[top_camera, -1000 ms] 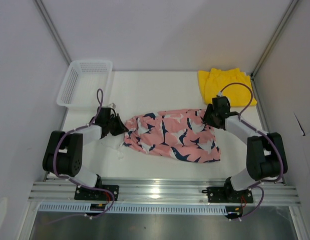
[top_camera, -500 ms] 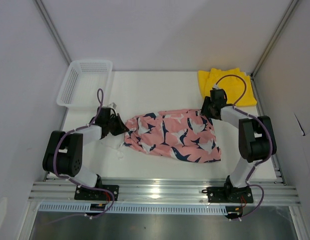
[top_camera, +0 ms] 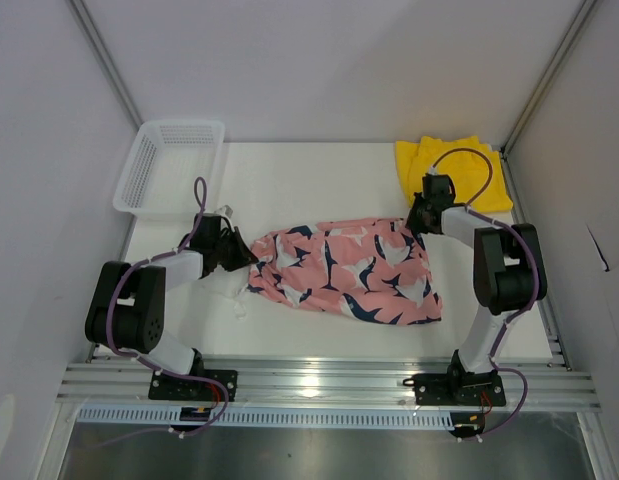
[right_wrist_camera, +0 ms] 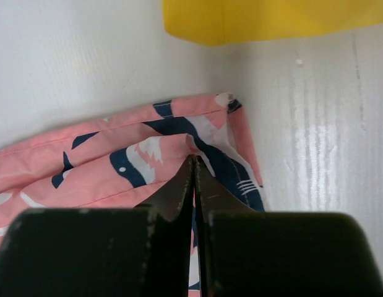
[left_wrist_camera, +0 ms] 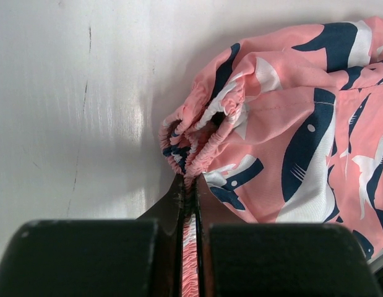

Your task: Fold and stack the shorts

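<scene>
The pink shorts (top_camera: 344, 270) with a navy-and-white print lie spread across the middle of the table. My left gripper (top_camera: 239, 248) is shut on their gathered waistband (left_wrist_camera: 191, 148) at the left end; pink elastic shows between its fingers (left_wrist_camera: 172, 204). My right gripper (top_camera: 417, 222) is shut on the upper right corner of the pink shorts (right_wrist_camera: 197, 145), with cloth pinched between its fingertips. The yellow shorts (top_camera: 451, 172) lie folded at the back right, just beyond the right gripper, and show as a yellow edge (right_wrist_camera: 271, 18) in the right wrist view.
A white mesh basket (top_camera: 169, 165) stands at the back left corner of the table. Metal frame posts run along both sides. A rail (top_camera: 329, 385) crosses the near edge by the arm bases.
The right gripper has moved up to the pink shorts' upper right corner and shut on the cloth. The left gripper has held its grip on the waistband.
</scene>
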